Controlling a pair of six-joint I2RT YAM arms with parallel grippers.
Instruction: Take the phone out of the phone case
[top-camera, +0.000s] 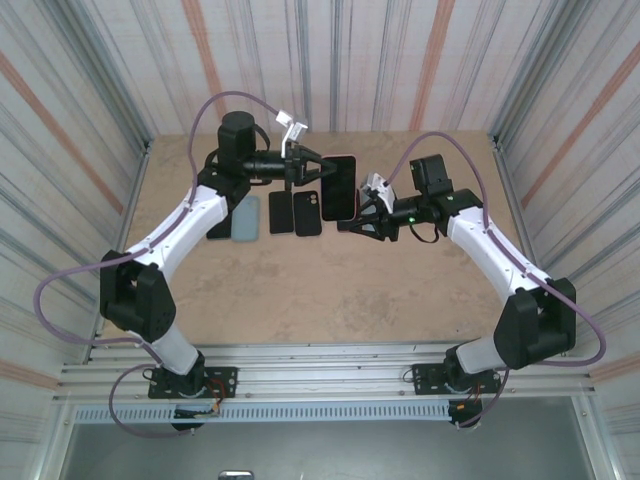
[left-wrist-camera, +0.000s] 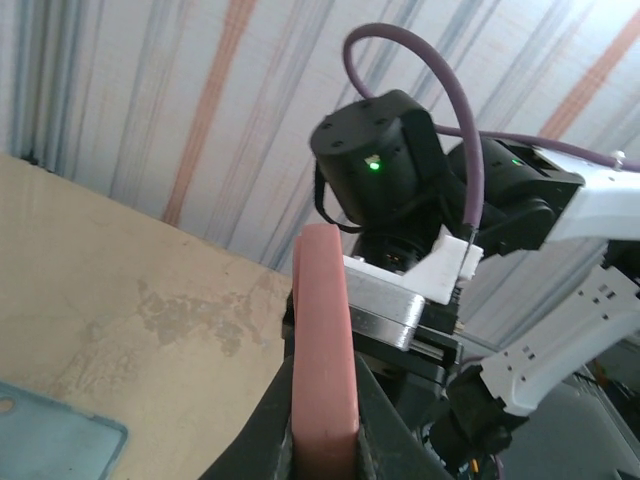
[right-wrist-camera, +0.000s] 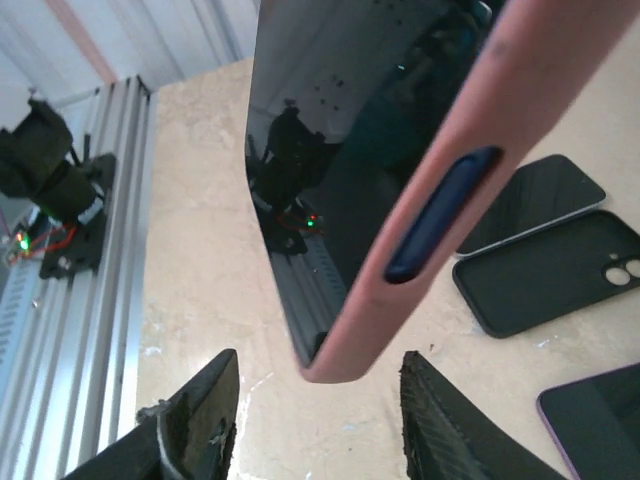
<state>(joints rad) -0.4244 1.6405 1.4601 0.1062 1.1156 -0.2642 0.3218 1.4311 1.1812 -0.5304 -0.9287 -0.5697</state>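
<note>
A phone in a pink phone case is held upright above the table's middle, its dark screen facing the camera. My left gripper is shut on its left edge; in the left wrist view the black fingers press both faces of the pink case. My right gripper sits just right of and below the phone. In the right wrist view the fingers stand apart, open, with the case's lower corner hanging just ahead of the gap, touching neither. The screen reflects the arm.
On the table to the left of the held phone lie a black phone, an empty black case and a blue-grey case. A purple-edged phone lies near the right gripper. Corrugated walls close three sides; a metal rail runs along the near edge.
</note>
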